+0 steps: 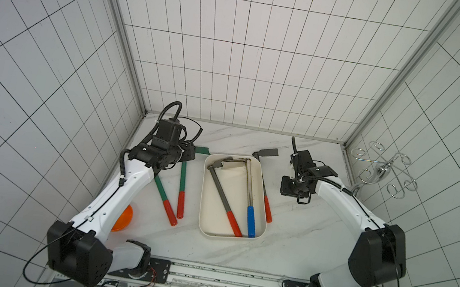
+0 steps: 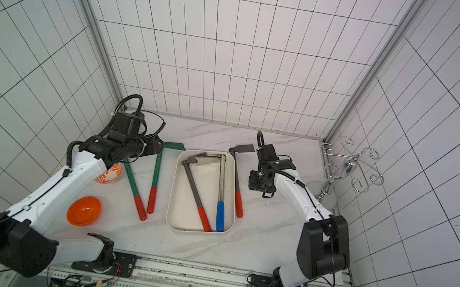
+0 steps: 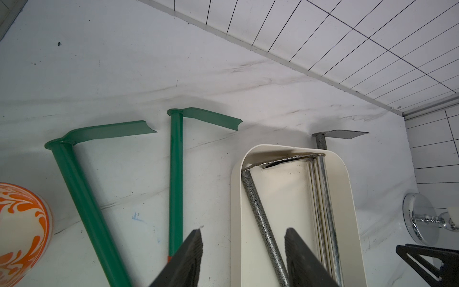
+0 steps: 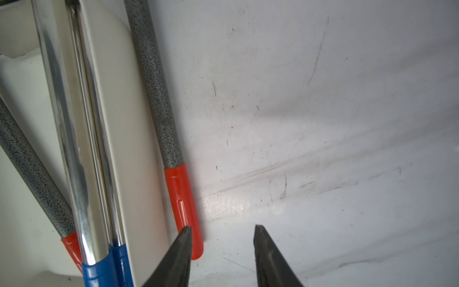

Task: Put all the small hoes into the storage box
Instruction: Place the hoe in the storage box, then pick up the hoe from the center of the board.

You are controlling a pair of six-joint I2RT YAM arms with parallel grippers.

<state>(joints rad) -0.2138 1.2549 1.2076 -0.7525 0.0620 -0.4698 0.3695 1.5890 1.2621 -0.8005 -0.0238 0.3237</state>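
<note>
The cream storage box [image 1: 212, 211] [image 2: 181, 209] lies mid-table. Inside it are a grey speckled small hoe with a red grip [image 1: 220, 193] [image 3: 258, 206] and two chrome ones with blue grips [image 1: 251, 222] [image 4: 104, 270]. Another grey small hoe [image 1: 268, 209] [image 4: 182, 198] lies on the table along the box's right wall. Two green hoes [image 1: 183, 177] [image 1: 161, 188] lie left of the box. My left gripper [image 3: 243, 231] [image 1: 188, 156] hovers open over the box's left rim, holding nothing. My right gripper [image 4: 222, 227] [image 1: 294, 193] is open above bare table, one fingertip beside that outer hoe's red grip.
An orange-patterned round vessel [image 2: 109, 176] [image 3: 19, 233] and an orange bowl [image 2: 83, 210] sit at the left under my left arm. A chrome wire rack [image 1: 381, 173] stands in the back right corner. Tiled walls close three sides.
</note>
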